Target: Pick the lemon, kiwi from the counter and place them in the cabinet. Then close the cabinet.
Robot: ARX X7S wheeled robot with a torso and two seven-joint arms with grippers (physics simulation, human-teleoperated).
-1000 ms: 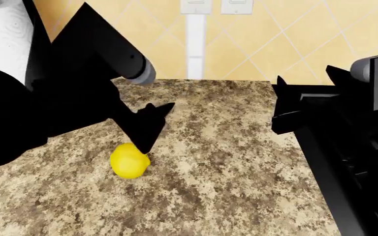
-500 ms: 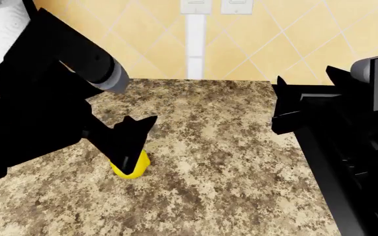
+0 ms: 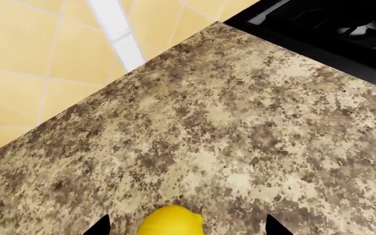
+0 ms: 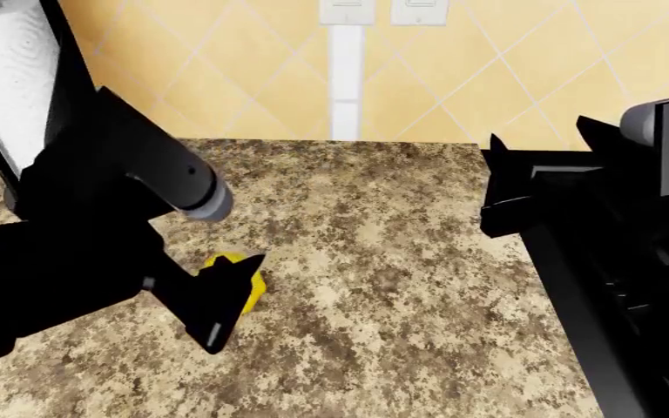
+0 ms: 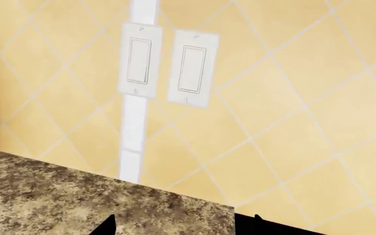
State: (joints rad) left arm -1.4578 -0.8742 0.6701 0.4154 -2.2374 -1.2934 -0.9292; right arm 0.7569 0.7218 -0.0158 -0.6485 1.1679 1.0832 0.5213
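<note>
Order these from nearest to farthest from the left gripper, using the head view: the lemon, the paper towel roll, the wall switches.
1. lemon, on the counter right at the left gripper.
2. paper towel roll, upper left.
3. wall switches, on the tiled wall at top.

Lemon on the granite counter

The bright yellow lemon (image 4: 245,280) lies on the speckled beige-brown counter (image 4: 404,287), partly hidden in the head view; the left wrist view shows its rounded top (image 3: 172,221). No kiwi shows.

Head camera high, looking down over counter (image 4: 404,287), left wrist camera close above the same granite, facing the stove edge, right wrist camera facing the tiled wall's switches (image 5: 165,66)
</note>
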